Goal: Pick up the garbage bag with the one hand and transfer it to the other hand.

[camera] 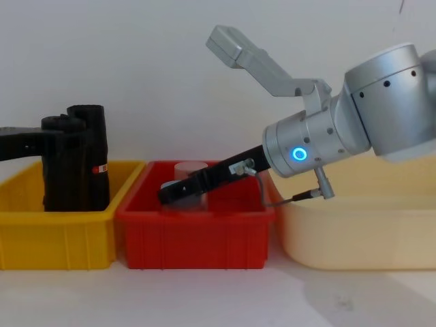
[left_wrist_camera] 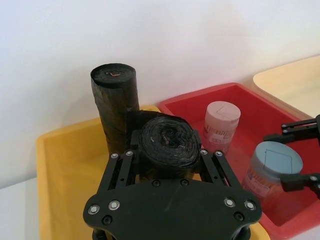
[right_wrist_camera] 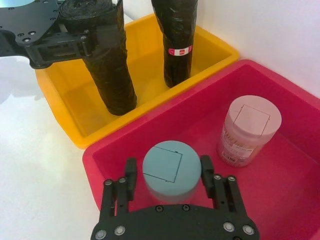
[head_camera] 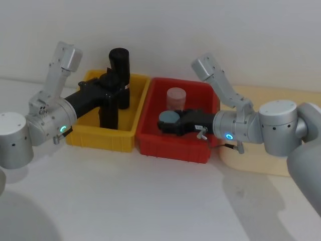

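Clamped on the garbage bag, the left gripper [left_wrist_camera: 166,152] has a finger pressed against each side of the roll, close to its top end. We see the garbage bag [right_wrist_camera: 107,65] standing upright inside the yellow bin [head_camera: 100,138], its lower end down at the bin floor; we cannot tell whether it touches the floor. The left arm reaches over the yellow bin's outer end, with a green lamp lit on its wrist.

Just beside the garbage bag, deeper in the yellow bin and toward the wall, stands a taller black roll [right_wrist_camera: 177,40] with a small red-and-white label. We cannot tell whether the two rolls touch.

Next to the yellow bin, side by side with it, sits a red bin [head_camera: 170,145]. Inside it the right gripper [right_wrist_camera: 169,167] hangs low with its fingers spread, one on either side of a blue-lidded jar [head_camera: 168,119]. A pink-lidded jar [right_wrist_camera: 247,130] stands upright near that one, on the side away from the yellow bin's front wall. Beyond the red bin, farthest from the yellow bin, lies a cream tray [camera: 354,231].
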Motion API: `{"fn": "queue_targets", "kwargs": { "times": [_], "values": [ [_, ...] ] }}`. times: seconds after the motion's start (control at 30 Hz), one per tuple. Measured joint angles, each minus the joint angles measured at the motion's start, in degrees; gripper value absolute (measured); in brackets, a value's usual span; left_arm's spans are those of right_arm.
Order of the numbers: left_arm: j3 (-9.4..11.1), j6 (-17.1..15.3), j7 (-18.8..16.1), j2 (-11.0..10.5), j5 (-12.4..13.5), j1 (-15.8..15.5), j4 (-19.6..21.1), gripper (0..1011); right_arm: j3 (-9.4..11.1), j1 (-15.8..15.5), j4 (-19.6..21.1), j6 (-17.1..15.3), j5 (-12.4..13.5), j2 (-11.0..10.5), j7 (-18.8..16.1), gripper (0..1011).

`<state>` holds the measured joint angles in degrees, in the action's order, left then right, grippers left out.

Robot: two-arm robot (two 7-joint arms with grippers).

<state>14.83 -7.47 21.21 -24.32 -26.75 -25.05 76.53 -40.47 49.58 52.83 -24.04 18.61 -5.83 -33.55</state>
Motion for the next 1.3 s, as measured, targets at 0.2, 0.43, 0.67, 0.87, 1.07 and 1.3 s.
{"fn": "queue_targets", "kwargs": {
  "times": [0.2,0.43,0.67,0.87,1.07,1.3],
  "values": [
    [0.0,0.0,0.0,0.0,0.0,0.0,0.0,508,0.0,0.0,-0.3,0.2,-0.1,0.1,0.0,646],
    [0.0,0.0,0.0,0.0,0.0,0.0,0.0,508,0.1,0.0,-0.4,0.3,-0.1,0.2,-0.1,645],
    [0.0,0.0,0.0,0.0,0.0,0.0,0.0,508,0.1,0.0,-0.5,0.4,-0.1,0.2,-0.1,646],
    [0.1,0.0,0.1,-0.1,0.3,-0.1,0.0,508,0.1,0.0,-0.6,0.4,-0.2,0.2,-0.1,646],
    [0.7,0.4,0.4,-0.5,1.5,-0.3,0.8,508,-0.1,0.2,-0.4,0.5,-0.5,0.2,-0.6,646],
    [1.0,1.5,0.9,-1.0,3.1,-1.0,3.2,508,-0.3,0.7,1.7,0.7,-1.1,-0.3,-1.0,646]
  ]
}}
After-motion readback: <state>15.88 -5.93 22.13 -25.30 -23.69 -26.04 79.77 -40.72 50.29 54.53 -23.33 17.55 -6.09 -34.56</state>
